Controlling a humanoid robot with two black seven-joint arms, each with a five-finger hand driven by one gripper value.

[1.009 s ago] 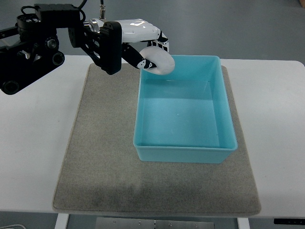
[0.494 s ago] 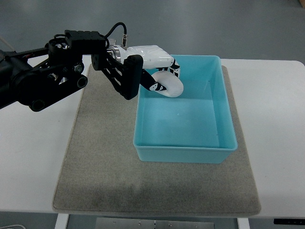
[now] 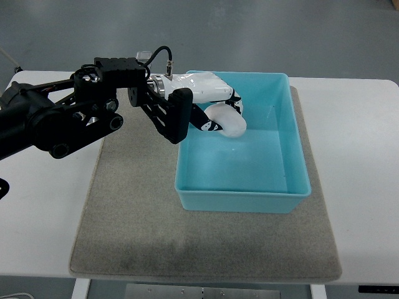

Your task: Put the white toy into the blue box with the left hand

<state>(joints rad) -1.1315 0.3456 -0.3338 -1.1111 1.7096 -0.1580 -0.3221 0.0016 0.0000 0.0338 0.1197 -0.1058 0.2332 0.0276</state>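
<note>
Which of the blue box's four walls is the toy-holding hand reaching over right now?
The left wall, at its far end by the corner. The left hand, fingers closed on the white toy, crosses it there; the other three walls have nothing over them.

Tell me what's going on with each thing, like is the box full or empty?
left hand: fingers curled around the white toy, reaching over the box's far-left corner.
white toy: held in the hand, above the box's inside, not let go.
blue box: open on top, upright, nothing lying on its floor.
grey mat: flat on the table, under the box.
white table: holds the mat.
</note>
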